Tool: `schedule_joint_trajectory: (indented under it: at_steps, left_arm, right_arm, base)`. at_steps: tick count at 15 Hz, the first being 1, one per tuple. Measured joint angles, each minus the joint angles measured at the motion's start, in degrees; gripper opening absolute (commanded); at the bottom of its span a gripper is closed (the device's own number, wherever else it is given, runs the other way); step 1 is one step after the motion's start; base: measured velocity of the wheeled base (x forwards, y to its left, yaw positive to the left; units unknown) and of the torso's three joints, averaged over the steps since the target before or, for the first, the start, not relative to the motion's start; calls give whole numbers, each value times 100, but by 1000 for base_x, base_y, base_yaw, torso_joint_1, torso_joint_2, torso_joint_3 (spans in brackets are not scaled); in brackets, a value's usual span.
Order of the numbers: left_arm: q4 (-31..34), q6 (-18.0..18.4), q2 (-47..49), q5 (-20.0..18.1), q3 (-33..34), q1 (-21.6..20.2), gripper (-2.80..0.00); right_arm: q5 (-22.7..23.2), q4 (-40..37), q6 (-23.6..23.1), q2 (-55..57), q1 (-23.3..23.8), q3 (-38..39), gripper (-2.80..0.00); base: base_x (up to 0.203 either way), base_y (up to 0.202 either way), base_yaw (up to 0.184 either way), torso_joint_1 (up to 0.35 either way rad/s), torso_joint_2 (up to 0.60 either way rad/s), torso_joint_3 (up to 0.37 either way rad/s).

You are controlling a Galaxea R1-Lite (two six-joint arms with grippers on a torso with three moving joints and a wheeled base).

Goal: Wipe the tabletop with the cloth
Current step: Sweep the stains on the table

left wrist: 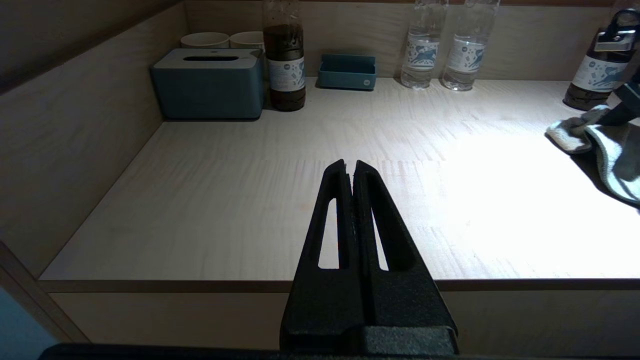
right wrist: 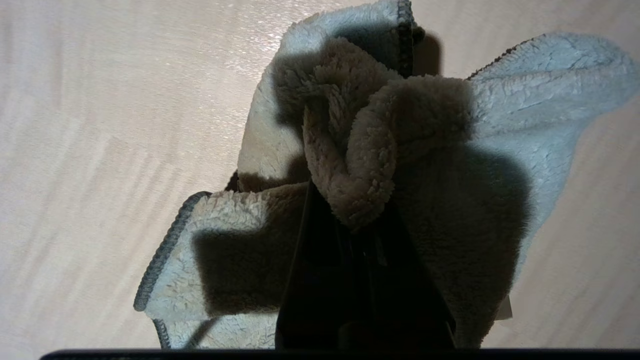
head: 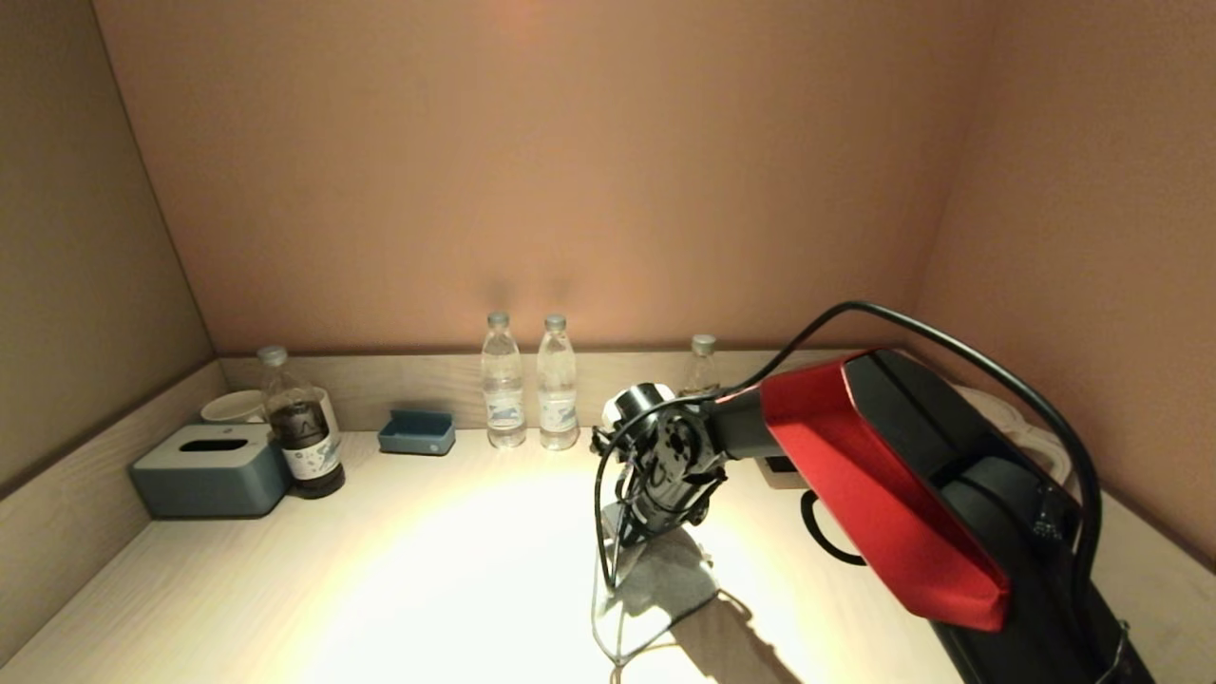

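A fluffy grey-white cloth (head: 665, 575) lies bunched on the pale wooden tabletop (head: 399, 570), right of the middle. My right gripper (right wrist: 352, 220) points down at it and is shut on a raised fold of the cloth (right wrist: 360, 150); the rest spreads flat on the wood. In the left wrist view the cloth (left wrist: 607, 150) shows at the far right edge. My left gripper (left wrist: 350, 167) is shut and empty, held at the table's front edge on the left side; it is out of the head view.
Along the back wall stand a blue-grey tissue box (head: 211, 468), a dark drink bottle (head: 302, 432), white cups (head: 233, 407), a small blue tray (head: 416, 432), two water bottles (head: 503, 394) and a third bottle (head: 701, 366) behind the right arm. Walls close three sides.
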State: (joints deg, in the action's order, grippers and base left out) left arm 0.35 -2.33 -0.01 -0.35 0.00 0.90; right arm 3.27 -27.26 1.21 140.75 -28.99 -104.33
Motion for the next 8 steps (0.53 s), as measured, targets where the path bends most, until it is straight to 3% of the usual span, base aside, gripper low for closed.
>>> schedule_joint_trajectory:
  at_steps: [8]
  left_arm:
    - [-2,-1,1,2,0,-2,-280]
  right_arm:
    - [6,13,-52,-636,862,910,-280]
  base:
    - [0,0,0,0,0,0]
